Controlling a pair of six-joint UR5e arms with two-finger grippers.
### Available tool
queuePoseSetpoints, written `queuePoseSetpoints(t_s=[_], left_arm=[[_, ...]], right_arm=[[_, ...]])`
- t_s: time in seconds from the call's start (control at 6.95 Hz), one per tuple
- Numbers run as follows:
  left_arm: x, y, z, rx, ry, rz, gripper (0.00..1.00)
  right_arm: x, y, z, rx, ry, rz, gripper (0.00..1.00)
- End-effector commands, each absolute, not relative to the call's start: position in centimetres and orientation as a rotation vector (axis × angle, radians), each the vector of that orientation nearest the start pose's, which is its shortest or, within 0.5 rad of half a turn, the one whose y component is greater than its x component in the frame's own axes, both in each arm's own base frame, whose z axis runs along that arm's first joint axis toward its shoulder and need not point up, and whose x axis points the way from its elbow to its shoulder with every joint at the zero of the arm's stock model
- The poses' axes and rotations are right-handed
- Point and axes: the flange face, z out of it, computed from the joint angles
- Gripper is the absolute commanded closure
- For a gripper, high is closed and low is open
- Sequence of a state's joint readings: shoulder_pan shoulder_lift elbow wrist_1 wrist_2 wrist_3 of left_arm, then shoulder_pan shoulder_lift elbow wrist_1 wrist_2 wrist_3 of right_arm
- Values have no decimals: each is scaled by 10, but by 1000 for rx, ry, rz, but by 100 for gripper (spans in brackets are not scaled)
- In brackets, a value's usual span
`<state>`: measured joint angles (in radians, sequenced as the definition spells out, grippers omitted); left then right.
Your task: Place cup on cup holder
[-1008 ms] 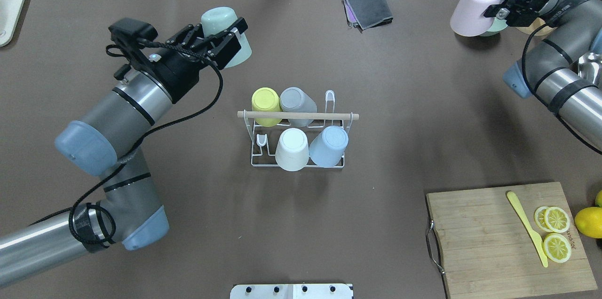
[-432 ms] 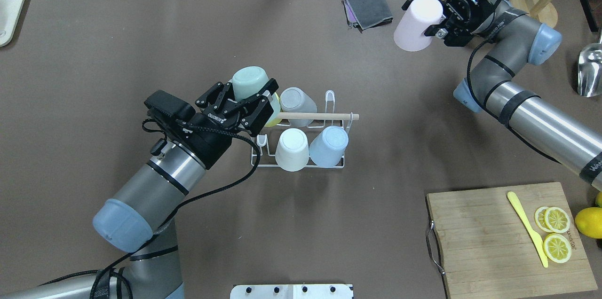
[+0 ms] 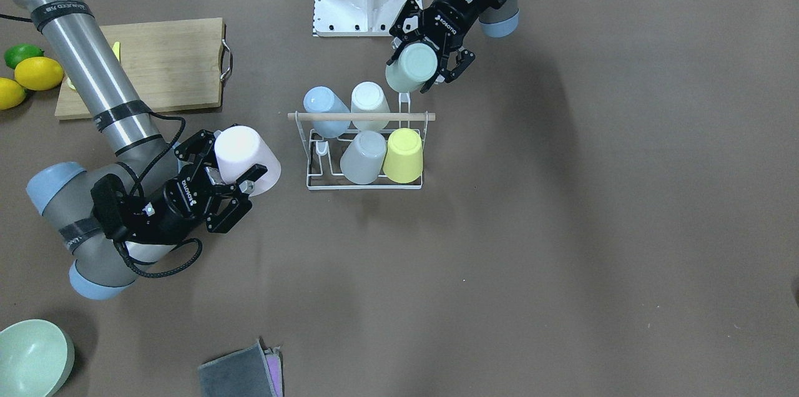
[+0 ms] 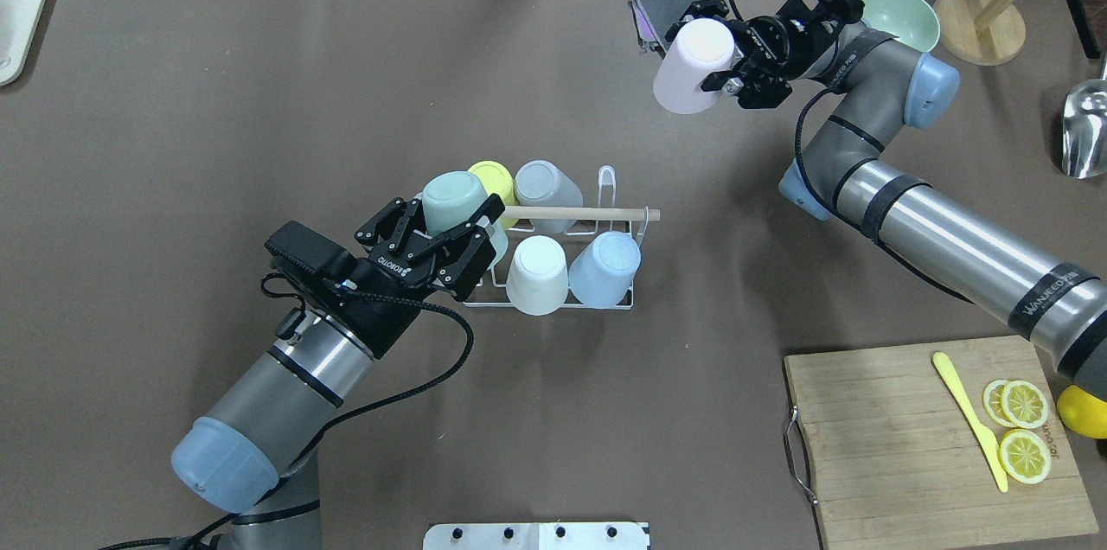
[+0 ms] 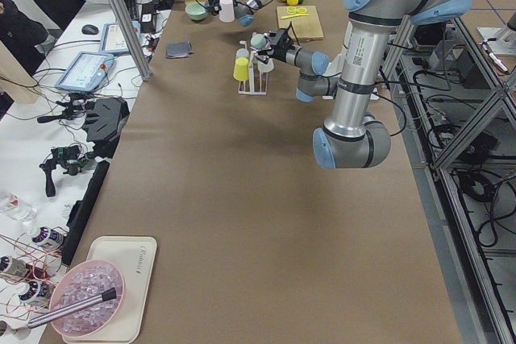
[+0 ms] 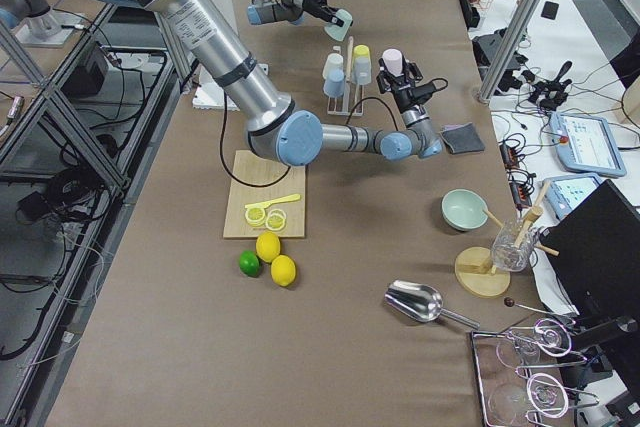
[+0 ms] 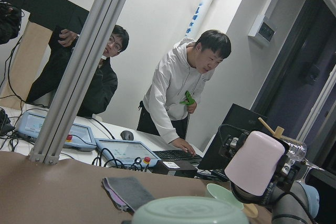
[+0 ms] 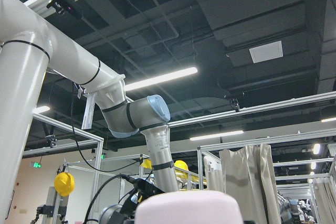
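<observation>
Overhead, the left jaws clamp a mint cup (image 4: 454, 195) at the left end of the cup holder (image 4: 575, 214), covering the bare peg (image 3: 404, 99) that the front-facing view shows beside it, while the right jaws grip a pink cup (image 4: 686, 70) well apart.

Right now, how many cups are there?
6: yellow cup, grey cup, white cup, blue cup on the cup holder; mint cup in left gripper; pink cup in right gripper. None look hidden.

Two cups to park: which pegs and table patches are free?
Cup holder: two pegs free, the far-right one beside the grey cup, and the near-left one, with the mint cup about over it. Table is bare around the rack. Crowded: cutting board, near right.
</observation>
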<state>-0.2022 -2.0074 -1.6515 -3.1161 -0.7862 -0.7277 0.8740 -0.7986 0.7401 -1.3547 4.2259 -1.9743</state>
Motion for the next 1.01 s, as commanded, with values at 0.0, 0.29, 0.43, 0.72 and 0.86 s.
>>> queuePoseSetpoints(t_s=[0.0,0.29,0.43,0.72,0.86], left_arm=[[498,-306,246,1328,1374,-367,100],[498,-306,249,1330,1373,-366,100],[498,-306,250,1329,1371,-364,100],[501,-309,256,1337,1339,-380,100],[504,-310,258,1338,1327,-383,100]], right_arm=[[-451,-654,373,-1892,2380,892,69],[-450,-655,360,-1887,2360,895,69],[-458,-648,353,-1867,2354,894,69],[-483,-627,346,-1812,2378,888,69],[-492,-619,343,-1788,2386,886,69]])
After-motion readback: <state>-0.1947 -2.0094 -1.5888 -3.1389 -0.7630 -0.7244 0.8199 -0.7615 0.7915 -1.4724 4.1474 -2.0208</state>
